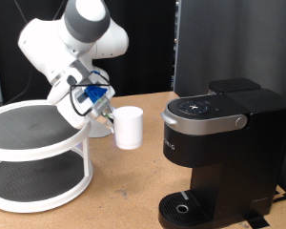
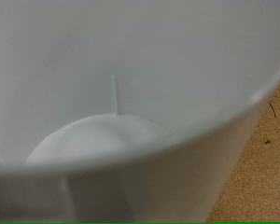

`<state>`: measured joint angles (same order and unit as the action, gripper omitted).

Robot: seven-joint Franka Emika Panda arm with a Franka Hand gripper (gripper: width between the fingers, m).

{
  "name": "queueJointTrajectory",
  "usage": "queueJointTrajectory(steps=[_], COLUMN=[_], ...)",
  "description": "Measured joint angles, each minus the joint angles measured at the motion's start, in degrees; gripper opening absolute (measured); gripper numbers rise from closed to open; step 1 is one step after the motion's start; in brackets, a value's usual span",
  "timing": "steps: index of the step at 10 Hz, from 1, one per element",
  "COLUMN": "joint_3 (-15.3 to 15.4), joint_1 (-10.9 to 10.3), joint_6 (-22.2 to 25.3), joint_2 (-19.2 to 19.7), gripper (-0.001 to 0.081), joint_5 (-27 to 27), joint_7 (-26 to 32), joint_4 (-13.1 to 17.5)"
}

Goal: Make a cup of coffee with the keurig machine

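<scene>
The cup [image 1: 130, 127] is seen left of centre in the exterior view, raised above the tabletop [image 1: 119, 196], with its underside clear of the wood. It is carried by the pincer [image 1: 108, 118], which meets it at the rim on the side facing the frame's left; the mug appears to be grasped by its wall there, though the fingertips themselves are too small to be made out. In the wrist view the frame is almost filled by the cup's [image 2: 131, 112] white interior, with the round bottom visible low down and a strip of tabletop [image 2: 266, 168] at the lower right. The inside looks empty.

The keurig [image 1: 219, 153] stands at the right of the exterior view, its lid down and its round drip tray [image 1: 186, 205] bare at the lower centre. A white two-tier stand [image 1: 38, 153] occupies the lower left, close beside the arm.

Several risks may be judged from this. The hold is taken on one side of the rim only, so the cup could be tilted or twisted in the grip if it is swung quickly. The gap between the machine's head and the tray looks low, and the cup's rim could be knocked against the head if it is brought in too high. A placement off the tray's centre could leave the cup out of line with the spout.
</scene>
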<state>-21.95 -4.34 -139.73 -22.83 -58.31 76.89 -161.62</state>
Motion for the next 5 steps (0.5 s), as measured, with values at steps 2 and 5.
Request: queueJointTrajectory(steps=[2,5], joint_3=[0.6,1.0], joint_1=[-1.2,-3.2], joint_6=[-2.3,-4.8], joint_2=[2.6,7.2], gripper=[0.007,0.007], joint_5=[-2.2,-7.1], joint_7=[1.4,5.2], joint_4=[0.1,1.0])
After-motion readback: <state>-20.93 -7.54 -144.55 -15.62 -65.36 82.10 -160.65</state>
